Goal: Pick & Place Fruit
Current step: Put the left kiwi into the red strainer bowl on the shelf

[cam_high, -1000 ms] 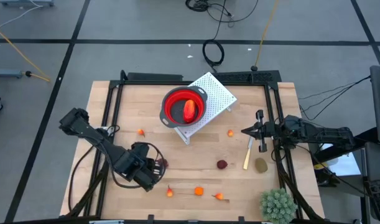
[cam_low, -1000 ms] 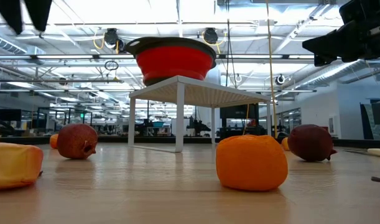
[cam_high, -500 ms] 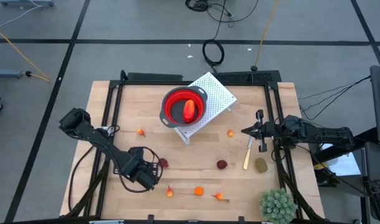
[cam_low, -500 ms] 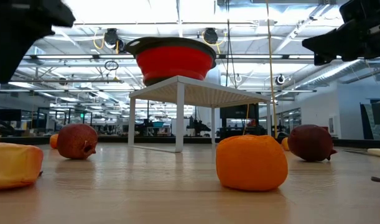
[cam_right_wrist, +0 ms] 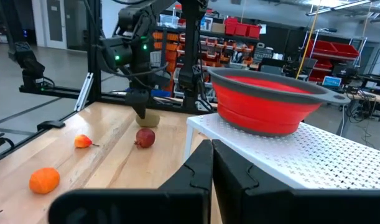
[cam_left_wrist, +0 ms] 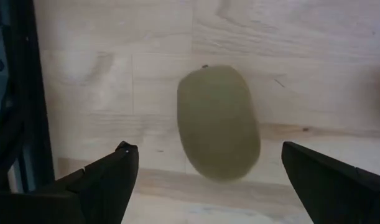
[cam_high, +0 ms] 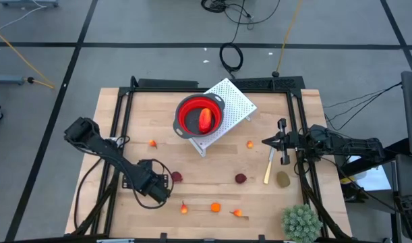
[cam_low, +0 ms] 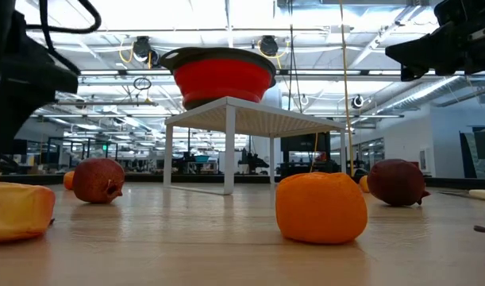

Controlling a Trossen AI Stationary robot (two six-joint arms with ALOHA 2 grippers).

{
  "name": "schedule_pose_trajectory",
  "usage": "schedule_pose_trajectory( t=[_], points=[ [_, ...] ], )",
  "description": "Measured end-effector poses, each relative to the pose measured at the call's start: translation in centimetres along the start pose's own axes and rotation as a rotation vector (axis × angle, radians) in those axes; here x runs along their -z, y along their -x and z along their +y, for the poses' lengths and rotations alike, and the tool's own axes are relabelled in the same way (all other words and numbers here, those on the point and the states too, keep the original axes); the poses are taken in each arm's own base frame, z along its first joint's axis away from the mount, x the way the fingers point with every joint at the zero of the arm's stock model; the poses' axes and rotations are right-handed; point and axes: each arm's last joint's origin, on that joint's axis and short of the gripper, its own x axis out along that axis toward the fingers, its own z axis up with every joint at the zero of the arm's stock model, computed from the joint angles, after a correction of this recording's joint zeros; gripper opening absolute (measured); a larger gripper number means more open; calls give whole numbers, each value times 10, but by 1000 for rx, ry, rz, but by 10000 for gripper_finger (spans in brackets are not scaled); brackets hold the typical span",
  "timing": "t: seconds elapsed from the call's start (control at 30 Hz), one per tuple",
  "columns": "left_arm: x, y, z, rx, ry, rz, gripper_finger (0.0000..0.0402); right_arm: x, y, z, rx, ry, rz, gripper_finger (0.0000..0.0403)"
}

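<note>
My left gripper (cam_left_wrist: 206,148) is open and points down over an olive-brown oval (cam_left_wrist: 217,121) that lies on the table; one finger stands on each side of it, without touching. In the high view this gripper (cam_high: 154,185) hides that oval, and a dark red ball (cam_high: 177,177) lies just to its right. My right gripper (cam_high: 270,142) is shut and waits above the table's right part. A second oval (cam_high: 283,179), another dark red ball (cam_high: 241,178) and several tiny orange pieces (cam_high: 216,207) lie on the table. The longer red-orange piece (cam_high: 205,119) lies in the red bowl (cam_high: 189,108).
The red bowl stands on a white perforated stand (cam_high: 236,101) at the table's far middle. A pale yellow stick (cam_high: 268,167) lies below my right gripper. A spiky green plant ball (cam_high: 301,223) sits at the near right corner. Black rails (cam_high: 118,128) run along the table's sides.
My left gripper has come down toward the table over the olive-brown oval, shifting a little toward the left edge. In the low view its arm has dropped into sight at the left. The fruit has stayed in place.
</note>
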Motion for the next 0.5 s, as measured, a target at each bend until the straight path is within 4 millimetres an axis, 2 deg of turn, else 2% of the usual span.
schedule_pose_trajectory(
  t=[0.33,0.5],
  points=[
    [-1,-28,-2,55,-3,55,392,0,0,0,0,0,0,0],
    [-1,-30,-1,36,6,67,392,0,0,0,0,0,0,0]
  ],
)
